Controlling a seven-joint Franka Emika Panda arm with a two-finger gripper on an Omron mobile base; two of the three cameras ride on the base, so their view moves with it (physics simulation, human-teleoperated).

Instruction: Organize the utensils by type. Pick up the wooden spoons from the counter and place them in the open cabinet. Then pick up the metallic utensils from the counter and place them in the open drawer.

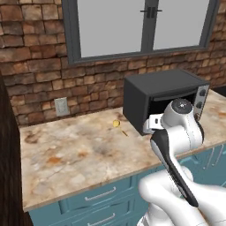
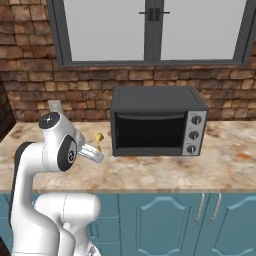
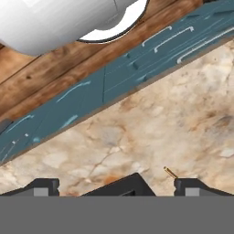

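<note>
A small shiny gold spoon-like metallic utensil (image 1: 116, 124) lies on the beige marbled counter (image 1: 70, 150), just left of the toaster oven; it also shows in the right base view (image 2: 99, 136). My gripper (image 3: 118, 186) hangs above the counter near the oven's front left corner, pointing down, jaws wide open and empty. In the hand view, the thin gold handle tip (image 3: 170, 172) lies beside the right fingertip (image 3: 192, 185). The wooden spoons, the open cabinet and the open drawer are out of view.
A dark toaster oven (image 2: 157, 122) stands on the counter under the window. A wall outlet (image 1: 62, 106) sits on the brick wall. Closed teal drawer fronts (image 1: 99, 196) run below the counter edge. My arm's wrist (image 1: 181, 119) rises in front of the oven.
</note>
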